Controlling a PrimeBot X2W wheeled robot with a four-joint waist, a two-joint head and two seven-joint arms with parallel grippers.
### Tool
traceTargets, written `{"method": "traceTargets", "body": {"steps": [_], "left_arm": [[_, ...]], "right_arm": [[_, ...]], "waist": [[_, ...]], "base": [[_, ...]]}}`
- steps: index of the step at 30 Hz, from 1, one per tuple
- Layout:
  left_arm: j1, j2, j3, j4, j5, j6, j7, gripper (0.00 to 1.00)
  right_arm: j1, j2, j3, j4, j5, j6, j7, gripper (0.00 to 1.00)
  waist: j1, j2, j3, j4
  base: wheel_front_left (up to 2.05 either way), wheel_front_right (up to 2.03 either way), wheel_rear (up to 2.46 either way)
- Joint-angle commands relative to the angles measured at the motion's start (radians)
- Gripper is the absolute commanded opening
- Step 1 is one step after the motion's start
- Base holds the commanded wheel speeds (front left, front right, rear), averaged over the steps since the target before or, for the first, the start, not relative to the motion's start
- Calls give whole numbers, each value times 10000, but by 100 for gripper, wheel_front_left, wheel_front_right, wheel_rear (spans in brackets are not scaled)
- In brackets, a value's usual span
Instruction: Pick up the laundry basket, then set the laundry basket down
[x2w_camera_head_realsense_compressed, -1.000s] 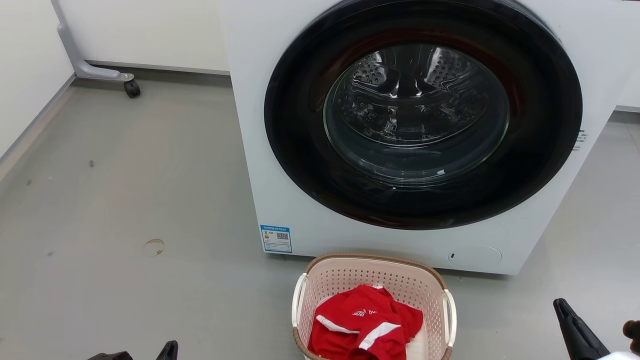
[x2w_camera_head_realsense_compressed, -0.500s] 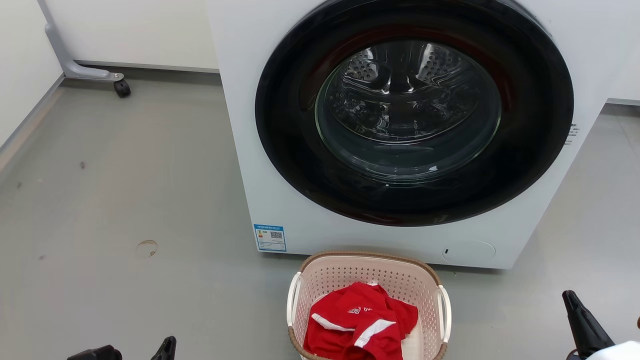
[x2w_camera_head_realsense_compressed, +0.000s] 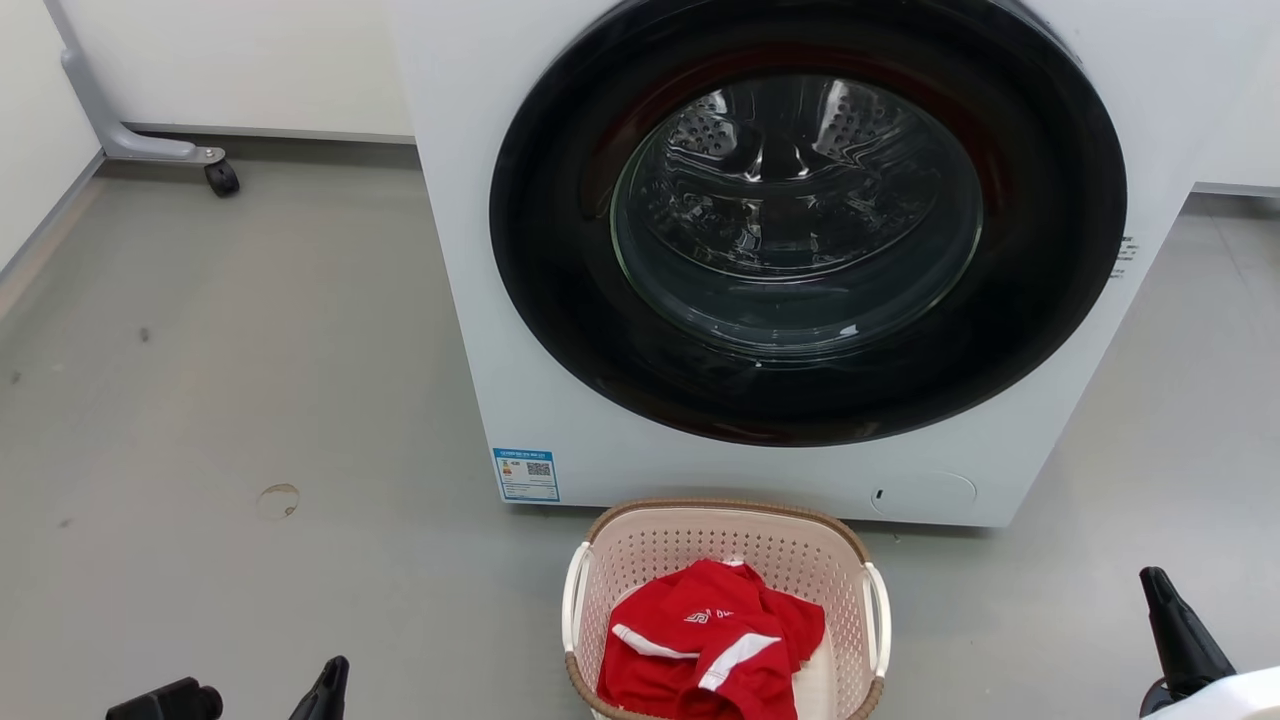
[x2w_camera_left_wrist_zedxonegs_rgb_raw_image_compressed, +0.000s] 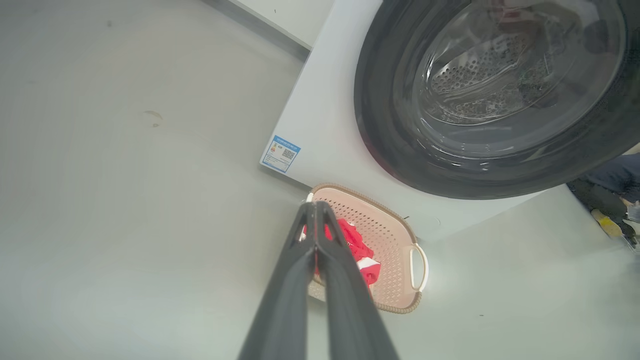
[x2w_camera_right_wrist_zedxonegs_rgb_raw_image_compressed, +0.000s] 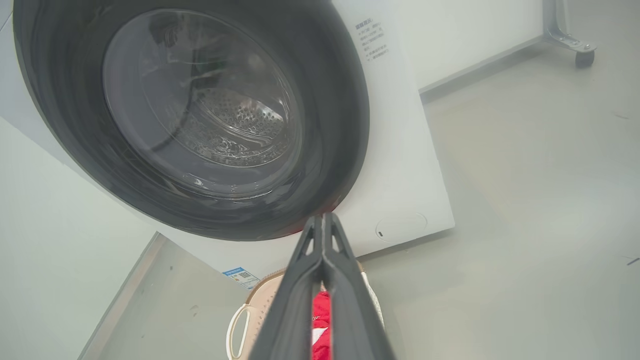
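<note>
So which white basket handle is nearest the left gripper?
The left white handle of the pale pink perforated plastic laundry basket, facing the left gripper; the right white handle is farther.

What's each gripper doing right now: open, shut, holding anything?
Left gripper: shut, holding nothing.
Right gripper: shut, holding nothing.

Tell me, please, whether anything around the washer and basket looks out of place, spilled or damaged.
Nothing is spilled or askew: the laundry basket stands upright before the washer, the red garment rumpled inside. Only a ring-shaped stain and dark scuffs mark the floor to its left.
</note>
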Motion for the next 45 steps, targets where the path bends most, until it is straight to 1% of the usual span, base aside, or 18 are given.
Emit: {"method": "traceTargets", "body": {"steps": [1, 45], "left_arm": [[-611, 51, 311, -135, -291, -143, -124, 0], [-1836, -1212, 1789, 1248, -4238, -1361, -184, 0]], "right_arm": [[-556, -238, -168, -195, 296, -16, 122, 0], [-1369, 266, -1335, -92, 3875, -26, 1197, 0]], "waist": [[-2, -1, 11, -30], [-2, -1, 231, -712]], "base": [[0, 0, 0], [0, 0, 0]]}}
